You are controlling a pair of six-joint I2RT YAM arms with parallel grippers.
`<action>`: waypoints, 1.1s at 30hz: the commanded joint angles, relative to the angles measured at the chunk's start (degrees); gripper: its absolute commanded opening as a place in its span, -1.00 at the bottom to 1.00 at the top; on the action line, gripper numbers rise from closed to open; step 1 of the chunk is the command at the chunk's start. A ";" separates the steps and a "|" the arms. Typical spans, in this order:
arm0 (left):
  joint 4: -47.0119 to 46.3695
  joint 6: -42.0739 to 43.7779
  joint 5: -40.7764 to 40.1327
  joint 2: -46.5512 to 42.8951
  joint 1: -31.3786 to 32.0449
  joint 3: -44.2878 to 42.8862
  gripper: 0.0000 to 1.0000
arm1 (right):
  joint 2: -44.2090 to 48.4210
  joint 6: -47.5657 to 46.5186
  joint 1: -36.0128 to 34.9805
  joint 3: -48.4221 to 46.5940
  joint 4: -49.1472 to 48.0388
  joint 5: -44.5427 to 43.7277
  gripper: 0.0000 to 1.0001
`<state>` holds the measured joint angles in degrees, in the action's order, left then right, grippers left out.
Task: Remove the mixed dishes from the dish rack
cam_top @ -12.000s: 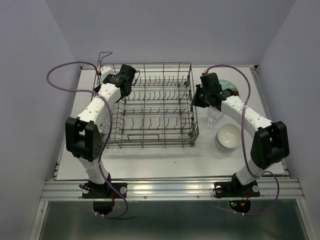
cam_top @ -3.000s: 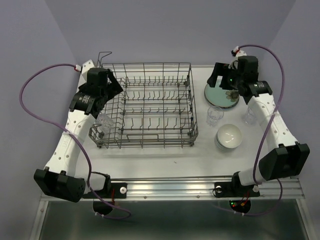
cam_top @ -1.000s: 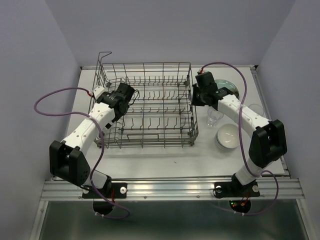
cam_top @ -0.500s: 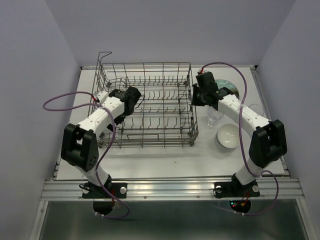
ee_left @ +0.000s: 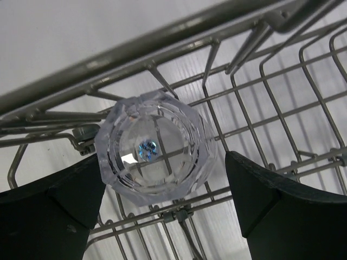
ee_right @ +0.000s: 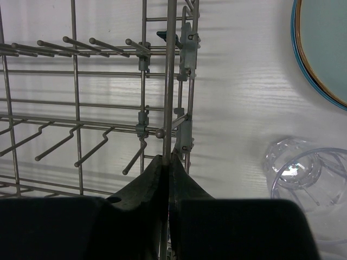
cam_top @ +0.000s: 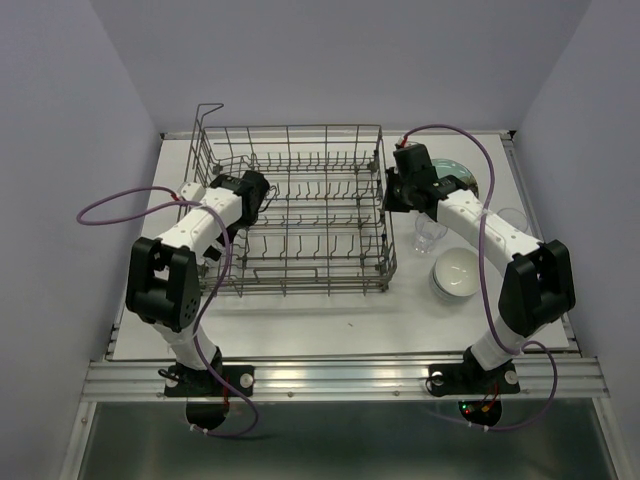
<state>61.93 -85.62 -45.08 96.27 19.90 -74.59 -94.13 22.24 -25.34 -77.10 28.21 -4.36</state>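
White worktop [cam_top: 330,310], top view: dish rack [cam_top: 300,200] left of centre, bowls [cam_top: 458,272] by right edge. L wrist: left gripper [ee_left: 165,162] spread either side of clear glass [ee_left: 154,147] in rack by its left wall; light, slick, brittle, so pinch its sides gently. R wrist: right gripper [ee_right: 168,165] clamped on rack's right-wall wire.

The 2 arms, left arm [cam_top: 195,225] and right arm [cam_top: 470,215], each have white rounded links, bulky black joint housings [cam_top: 165,285], a looping purple cable [cam_top: 110,205], black base plates [cam_top: 215,380] and matte black wedge-shaped fingers [ee_left: 49,216].
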 commanded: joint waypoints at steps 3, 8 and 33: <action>2.67 -2.09 -6.42 -0.03 -2.23 -0.12 0.98 | 0.17 -3.25 -1.64 1.78 0.80 7.52 -0.99; 2.67 -2.09 -6.16 1.63 -2.67 -0.12 0.97 | -0.35 -3.08 -1.64 1.43 0.80 7.96 -0.99; 2.67 4.41 -8.79 -5.83 -0.13 -8.82 -1.00 | -1.23 -3.43 -1.64 1.07 0.80 9.02 -0.99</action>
<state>62.63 -82.11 -48.07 95.15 18.37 -78.74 -94.08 22.09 -25.19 -76.99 28.01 -3.36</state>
